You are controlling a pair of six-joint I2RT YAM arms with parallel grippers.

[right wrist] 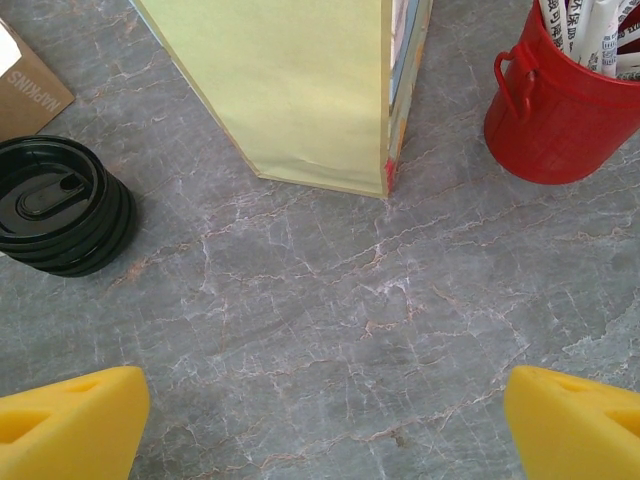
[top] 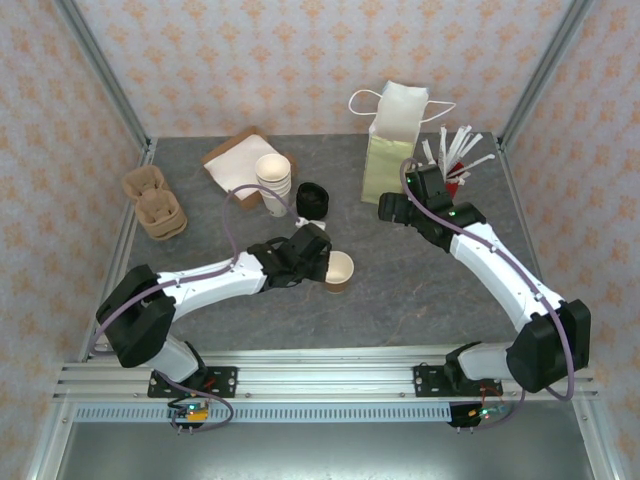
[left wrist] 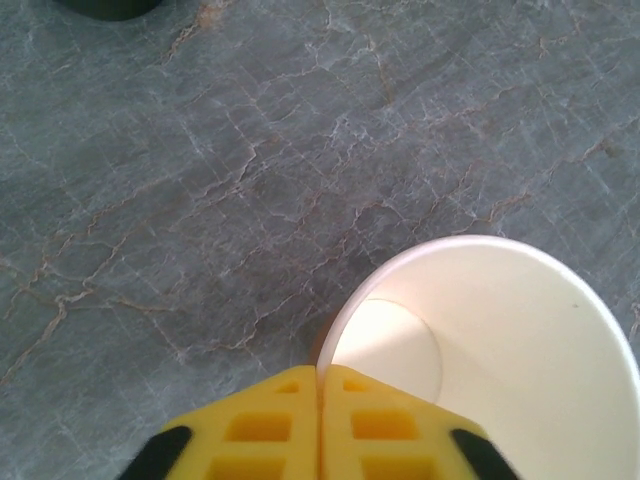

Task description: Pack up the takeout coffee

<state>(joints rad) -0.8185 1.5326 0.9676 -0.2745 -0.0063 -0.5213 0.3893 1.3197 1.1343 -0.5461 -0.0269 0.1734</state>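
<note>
The takeout coffee cup (top: 341, 270), a small cream-tan paper cup, stands upright on the grey table near the centre, its top open with no lid on it. My left gripper (top: 322, 262) is shut on its near rim. In the left wrist view the yellow pads (left wrist: 270, 420) pinch the thin cup wall (left wrist: 500, 340) between them, and the white inside looks empty. My right gripper (top: 392, 210) hovers open over bare table in front of the pale green paper bag (top: 395, 140). Its yellow fingertips (right wrist: 70, 420) stand wide apart with nothing between them.
A stack of black lids (top: 313, 199) (right wrist: 55, 205) sits just behind the left gripper. A stack of lidless cups (top: 274, 180) and a napkin box (top: 235, 155) lie behind it. Pulp cup carriers (top: 155, 200) are at the left. A red bucket (right wrist: 555, 110) of wrapped straws stands right of the bag (right wrist: 300, 90).
</note>
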